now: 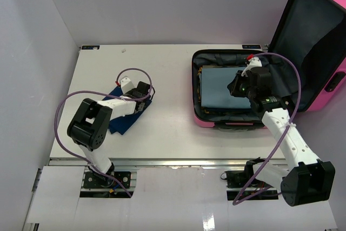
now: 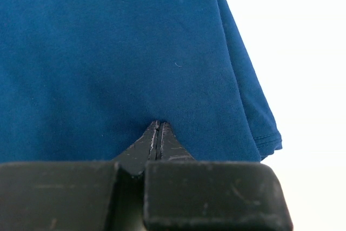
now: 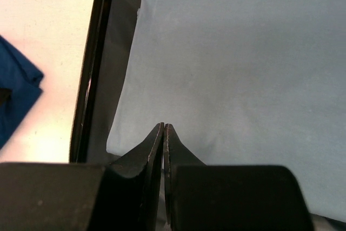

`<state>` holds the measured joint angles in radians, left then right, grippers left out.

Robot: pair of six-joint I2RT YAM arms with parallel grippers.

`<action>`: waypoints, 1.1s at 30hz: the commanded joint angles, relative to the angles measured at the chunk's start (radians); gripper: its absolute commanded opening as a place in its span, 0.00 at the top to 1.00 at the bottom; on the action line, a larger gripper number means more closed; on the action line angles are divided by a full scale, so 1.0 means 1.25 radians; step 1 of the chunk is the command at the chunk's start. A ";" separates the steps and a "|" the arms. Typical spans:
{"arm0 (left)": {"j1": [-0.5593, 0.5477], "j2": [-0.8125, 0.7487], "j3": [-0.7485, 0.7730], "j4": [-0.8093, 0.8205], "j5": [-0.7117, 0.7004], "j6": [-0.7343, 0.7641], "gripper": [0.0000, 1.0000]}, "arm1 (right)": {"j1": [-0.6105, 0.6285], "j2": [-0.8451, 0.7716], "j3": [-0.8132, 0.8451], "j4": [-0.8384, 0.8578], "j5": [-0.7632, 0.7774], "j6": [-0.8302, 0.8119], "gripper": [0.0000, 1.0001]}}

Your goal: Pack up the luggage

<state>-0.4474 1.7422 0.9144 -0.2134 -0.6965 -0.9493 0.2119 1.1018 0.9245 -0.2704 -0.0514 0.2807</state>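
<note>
The hot-pink luggage (image 1: 201,120) lies open at the right of the table, its lid (image 1: 316,41) standing up with the dark lining showing. A folded light-blue cloth (image 1: 223,88) lies flat inside it, also in the right wrist view (image 3: 243,63). My right gripper (image 1: 237,87) hovers over this cloth, shut and empty (image 3: 163,127). My left gripper (image 1: 141,98) is shut on a folded dark-blue cloth (image 1: 122,119), which fills the left wrist view (image 2: 119,52); the closed tips (image 2: 157,125) pinch its near edge. The dark-blue cloth also shows in the right wrist view (image 3: 13,98).
White walls close in the table (image 1: 162,68) at the left and back. The suitcase's black zipper rim (image 3: 89,79) stands between the table top and the cloth inside. A brownish layer (image 1: 199,85) shows under the light-blue cloth.
</note>
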 commanded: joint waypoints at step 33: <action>0.337 -0.372 -0.154 0.005 0.435 0.147 0.30 | 0.408 0.544 0.588 -0.131 -0.122 -0.177 0.27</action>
<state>-0.0985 1.3072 0.8061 -0.2481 -0.2508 -0.7822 0.6632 1.6468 1.5250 -0.3621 -0.1520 0.1327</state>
